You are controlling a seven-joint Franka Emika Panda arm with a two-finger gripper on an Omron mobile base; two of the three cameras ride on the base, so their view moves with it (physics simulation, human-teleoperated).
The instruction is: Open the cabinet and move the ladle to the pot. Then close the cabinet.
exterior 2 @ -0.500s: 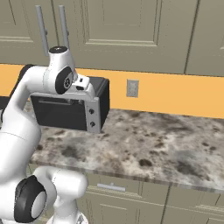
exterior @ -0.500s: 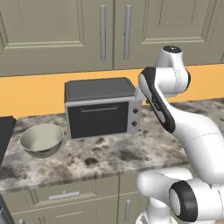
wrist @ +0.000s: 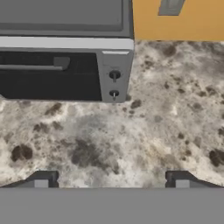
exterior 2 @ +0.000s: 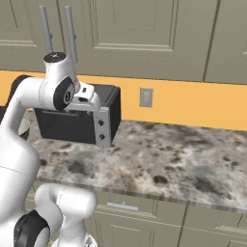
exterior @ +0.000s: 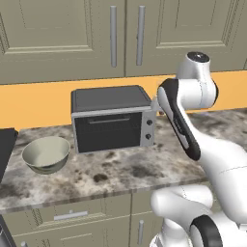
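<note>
Hovering over the counter (wrist: 144, 144), fingers (wrist: 43, 178) wide; left base view adds a bowl (exterior: 46, 153).

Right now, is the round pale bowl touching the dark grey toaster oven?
Apart. In the left base view, speckled stone counter shows between the bowl and the toaster oven.

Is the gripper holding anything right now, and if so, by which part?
Nothing. The gripper is open, fingertips wide apart above the bare counter.
</note>
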